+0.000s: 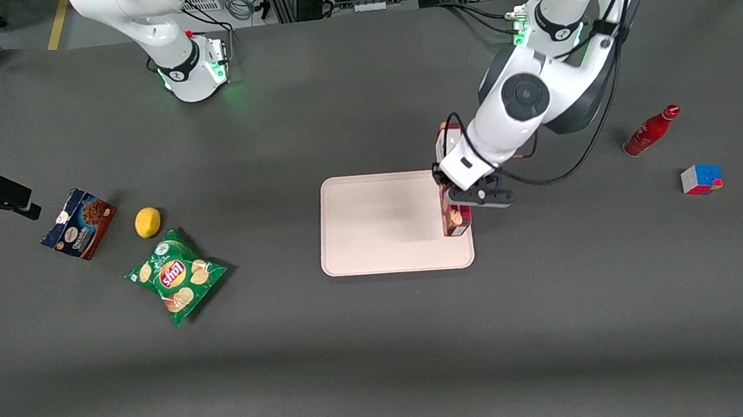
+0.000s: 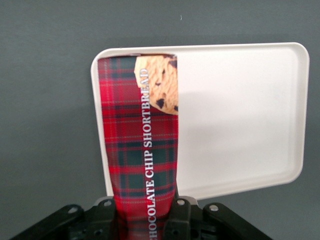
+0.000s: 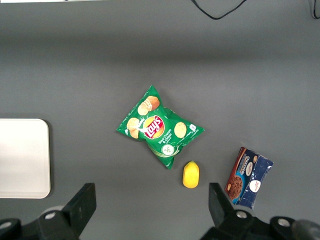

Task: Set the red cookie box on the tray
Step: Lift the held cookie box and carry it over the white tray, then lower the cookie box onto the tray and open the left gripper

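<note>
Gripper [image 1: 458, 196]: over the tray's edge toward the working arm's end, fingers [image 2: 181, 216] clamped on the red cookie box.
Red cookie box [image 2: 142, 145]: held lengthwise over the pink surface along that same edge — plaid face with "CHOCOLATE CHIP SHORTBREAD" and a cookie picture showing in the wrist view; whether it rests on the tray cannot be told.
Tray [image 1: 379, 224]: flat at mid-table, pale pink.
Toward the working arm's end: red bottle [image 1: 650, 131], lying; puzzle cube [image 1: 701, 179] — nearer the front camera.
Toward the parked arm's end: green chip bag [image 1: 176, 275], lemon [image 1: 147, 222], blue-and-brown cookie box [image 1: 79, 223].
</note>
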